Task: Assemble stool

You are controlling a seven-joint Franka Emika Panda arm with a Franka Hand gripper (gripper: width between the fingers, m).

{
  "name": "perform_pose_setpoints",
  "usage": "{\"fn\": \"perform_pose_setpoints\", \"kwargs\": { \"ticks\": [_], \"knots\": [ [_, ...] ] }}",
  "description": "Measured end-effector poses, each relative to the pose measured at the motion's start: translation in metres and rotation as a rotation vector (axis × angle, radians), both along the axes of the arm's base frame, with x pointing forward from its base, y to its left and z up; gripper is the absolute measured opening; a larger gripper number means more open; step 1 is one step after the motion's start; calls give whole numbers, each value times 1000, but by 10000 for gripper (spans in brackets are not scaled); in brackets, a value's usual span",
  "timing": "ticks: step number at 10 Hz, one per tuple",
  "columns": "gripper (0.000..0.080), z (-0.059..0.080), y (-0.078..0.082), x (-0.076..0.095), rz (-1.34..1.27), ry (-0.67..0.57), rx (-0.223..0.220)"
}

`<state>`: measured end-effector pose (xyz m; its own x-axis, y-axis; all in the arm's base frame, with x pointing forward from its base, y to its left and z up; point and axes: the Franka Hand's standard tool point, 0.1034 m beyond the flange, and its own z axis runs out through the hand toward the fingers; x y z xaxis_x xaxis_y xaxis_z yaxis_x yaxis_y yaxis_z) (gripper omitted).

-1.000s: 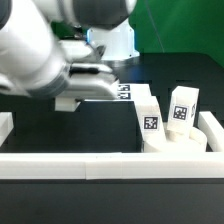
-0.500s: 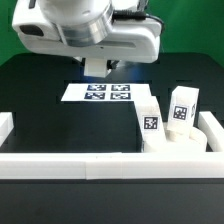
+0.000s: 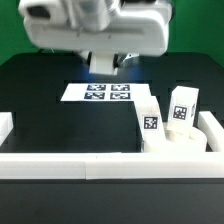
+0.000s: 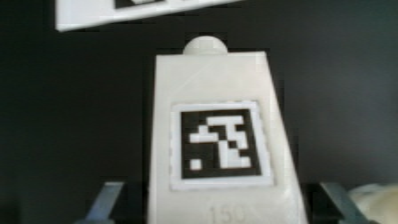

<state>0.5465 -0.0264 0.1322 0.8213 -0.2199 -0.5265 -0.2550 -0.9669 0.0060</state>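
Exterior view: the gripper point(image 3: 106, 66) hung high above the marker board point(image 3: 100, 93), carrying a white piece I took for the third leg point(image 3: 98, 64), well clear of the black counter point(image 3: 50, 125). Toward the exterior view's right, the round seat point(image 3: 190, 148) lay on the counter, just inside the white edging bar point(image 3: 70, 165). The near leg point(image 3: 148, 118) and the far leg point(image 3: 182, 107) stood upright in the seat, tags facing the camera.

Wrist view: the third leg filled the picture lengthwise, its square tag point(image 4: 221, 142) facing the camera and its rounded peg end pointing away from the gripper. The fingers point(image 4: 111, 200) flanked its base on both sides. With the leg off the counter, I judged the gripper clamped on it, though the contact itself was blurred.

I read the step as fitting the last leg, with the job about two-thirds done. The next move called for carrying the leg across to the seat, lining its peg up over the free socket, which I could not see, and lowering it without knocking the two standing legs.
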Motion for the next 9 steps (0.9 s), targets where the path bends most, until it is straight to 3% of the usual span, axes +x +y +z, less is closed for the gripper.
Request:
{"fn": "perform_pose_setpoints", "kwargs": {
  "ticks": [1,2,6,8,9],
  "knots": [
    [337,10,10,-2,-8,-37,-7],
    [337,17,18,9,-10,-121,-22],
    [337,15,23,17,-10,-361,-54],
    [337,31,47,45,9,-497,-67],
    [337,42,51,60,15,-583,-73]
  ]
}}
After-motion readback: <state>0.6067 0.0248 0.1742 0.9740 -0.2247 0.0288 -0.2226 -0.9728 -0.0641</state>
